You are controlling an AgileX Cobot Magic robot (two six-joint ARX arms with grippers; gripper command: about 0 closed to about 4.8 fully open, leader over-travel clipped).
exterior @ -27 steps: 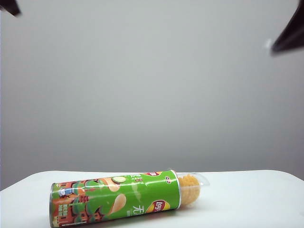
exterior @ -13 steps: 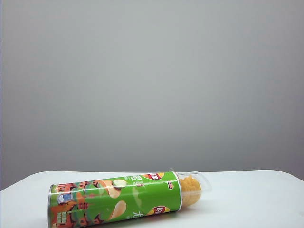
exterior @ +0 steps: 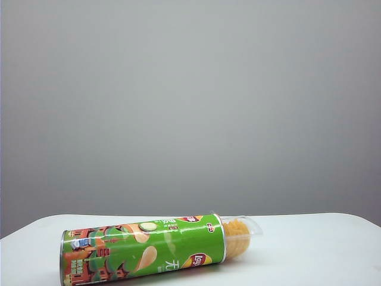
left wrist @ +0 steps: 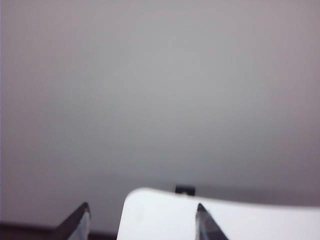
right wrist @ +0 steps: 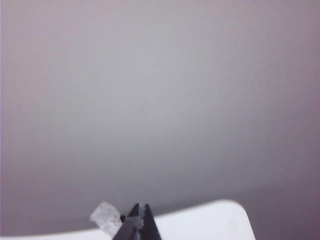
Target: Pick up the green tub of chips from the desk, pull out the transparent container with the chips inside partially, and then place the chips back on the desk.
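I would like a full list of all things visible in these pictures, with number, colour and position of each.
green tub of chips: one, bright green with orange-red artwork at its left end, lying on its side on the desk, front left in the exterior view.
transparent container: one, clear, sticking partly out of the tub's right end.
chips: one stack, yellow-orange, inside the container.
desk: one, white, across the bottom.
wall: grey, behind the desk.
left gripper: one, dark fingers apart, nothing between them, seen only in the left wrist view.
right gripper: one, dark fingers together, seen only in the right wrist view.
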